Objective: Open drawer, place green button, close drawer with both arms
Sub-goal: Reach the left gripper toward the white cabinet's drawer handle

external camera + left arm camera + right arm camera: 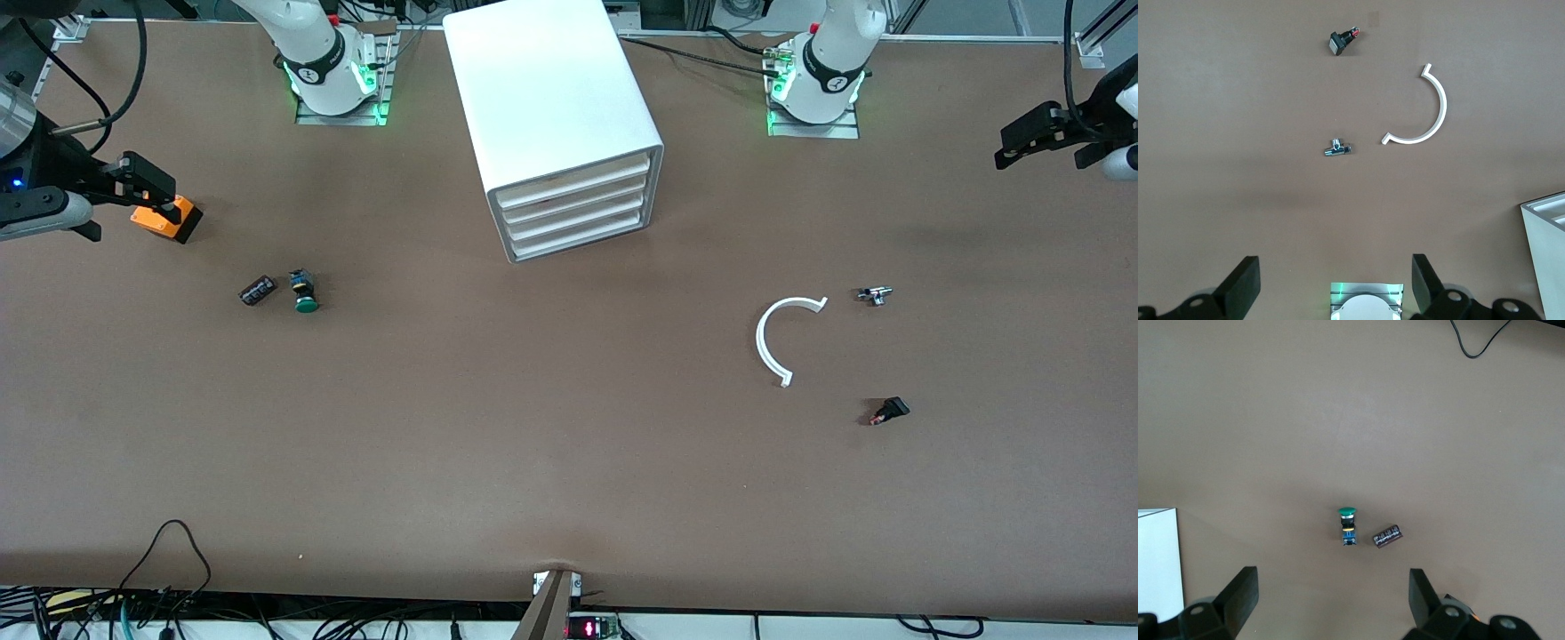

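Note:
The button (305, 292) lies on its side on the brown table, toward the right arm's end; its green cap (1347, 513) and blue-marked body show in the right wrist view. The white cabinet (560, 116) stands between the two arm bases, and all of its several drawers (578, 209) are shut. My right gripper (147, 187) hangs open and empty high above the button (1347, 525). Its fingers (1241, 593) stand wide apart. Above the table's left-arm end, my left gripper (1013, 142) is open and holds nothing.
A black ribbed cylinder (258, 290) lies beside the button. Toward the left arm's end lie a white curved piece (770, 362), a small metal part (875, 294) and a small black part (889, 410). Cables run along the table's front edge.

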